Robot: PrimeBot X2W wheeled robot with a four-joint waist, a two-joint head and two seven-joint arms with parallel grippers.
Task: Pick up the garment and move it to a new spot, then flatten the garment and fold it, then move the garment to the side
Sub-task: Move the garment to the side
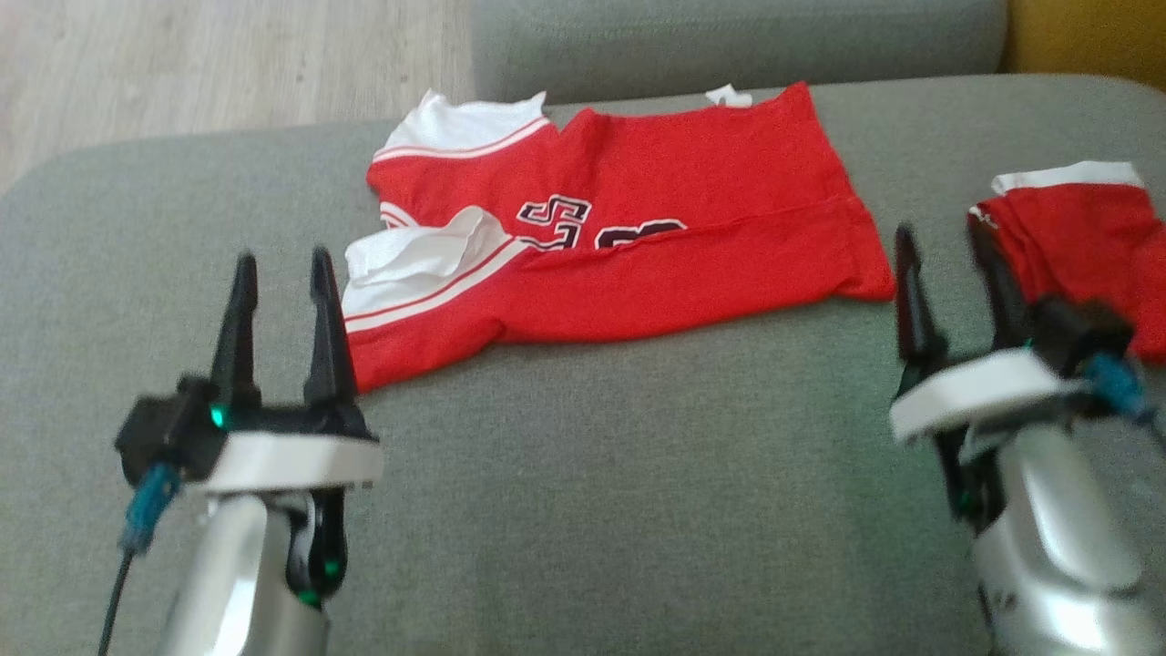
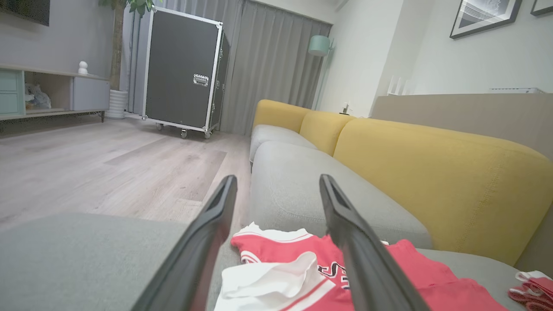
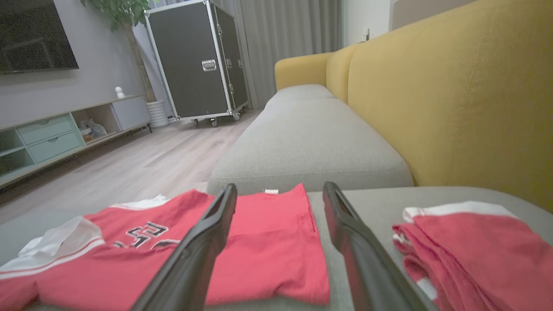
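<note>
left gripper and right gripper empty, jaws apart; number on garment half hidden under its fold; second garment cut off right.

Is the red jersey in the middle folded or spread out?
Partly folded: the jersey lies flat on the cushion, its near edge lapped over, hiding the lower half of the number.

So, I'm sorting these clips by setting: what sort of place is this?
Most likely a home living room: a grey-and-yellow sofa, a wall-mounted TV above a low media cabinet, and a wood floor. The wheeled black flight case hints it may be a staged room.
</note>
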